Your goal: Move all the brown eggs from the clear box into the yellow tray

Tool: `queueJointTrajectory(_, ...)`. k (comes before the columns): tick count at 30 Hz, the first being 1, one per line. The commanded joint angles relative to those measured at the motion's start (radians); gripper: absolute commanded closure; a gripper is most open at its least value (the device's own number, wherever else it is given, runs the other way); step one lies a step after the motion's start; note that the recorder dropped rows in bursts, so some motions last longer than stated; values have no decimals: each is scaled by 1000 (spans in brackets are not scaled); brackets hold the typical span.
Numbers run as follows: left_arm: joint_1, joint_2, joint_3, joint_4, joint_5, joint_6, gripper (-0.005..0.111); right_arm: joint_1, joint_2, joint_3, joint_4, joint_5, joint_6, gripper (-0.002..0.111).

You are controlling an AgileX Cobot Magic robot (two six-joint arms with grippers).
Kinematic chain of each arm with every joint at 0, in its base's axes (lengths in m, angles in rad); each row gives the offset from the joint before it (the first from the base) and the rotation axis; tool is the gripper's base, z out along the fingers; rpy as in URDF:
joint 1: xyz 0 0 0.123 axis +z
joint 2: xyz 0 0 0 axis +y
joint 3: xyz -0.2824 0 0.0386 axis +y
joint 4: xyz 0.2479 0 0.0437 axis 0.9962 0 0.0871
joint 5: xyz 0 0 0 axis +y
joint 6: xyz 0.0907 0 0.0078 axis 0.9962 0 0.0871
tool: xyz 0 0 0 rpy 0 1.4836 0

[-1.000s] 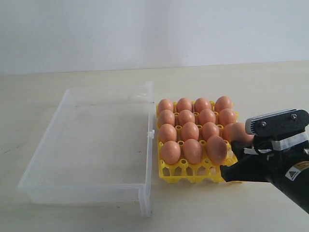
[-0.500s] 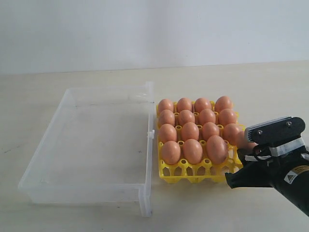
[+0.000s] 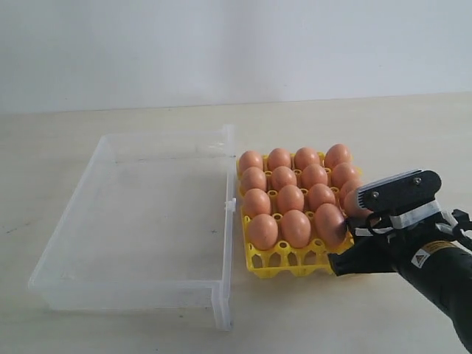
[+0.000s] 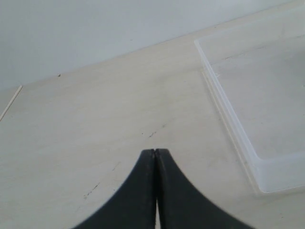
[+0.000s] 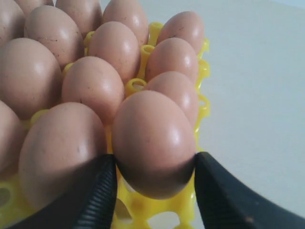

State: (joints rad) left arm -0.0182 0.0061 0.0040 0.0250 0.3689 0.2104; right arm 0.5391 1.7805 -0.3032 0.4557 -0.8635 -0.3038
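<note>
Egg [image 5: 153,138] gripped in right tool [image 5: 153,164], tray [image 5: 203,69] corner

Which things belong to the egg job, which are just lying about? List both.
Job: smooth brown eggs; bright yellow plastic lattice tray; clear rectangular plastic box; right arm's black fingers gripping the corner egg.
Idle: left arm's shut black fingers; pale table.

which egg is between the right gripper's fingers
The corner egg at the yellow tray's front-right in the exterior view; the fingers of the right gripper sit against both its sides.
</note>
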Motion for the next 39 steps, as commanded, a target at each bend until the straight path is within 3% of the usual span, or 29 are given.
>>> queueJointTrajectory(1,-5,-6,-4,0,-8,-5,107,-7,31,-24,-11,-7,-8,108)
queueJointTrajectory(8,-5,-6,-4,0,-8,-5,107,-7,33,-22,-11,-7,-8,108)
queueJointTrajectory(11,-5,-6,-4,0,-8,-5,107,-7,33,-22,-26,-7,-8,102)
queueJointTrajectory(15,-5,-6,-4,0,-8,-5,107,-7,33,-18,-26,-7,-8,78)
queueJointTrajectory(20,-5,-6,-4,0,-8,-5,107,-7,27,0,-6,-4,-8,36)
queueJointTrajectory(22,-5,-6,-4,0,-8,-5,107,-7,11,11,-1,-2,-8,32)
queueJointTrajectory(30,-5,-6,-4,0,-8,-5,107,-5,-166,73,16,13,-10,40)
queueJointTrajectory(33,-5,-6,-4,0,-8,-5,107,-5,-283,75,12,61,-17,57)
queueJointTrajectory(39,-5,-6,-4,0,-8,-5,107,-5,-499,62,40,174,-109,108)
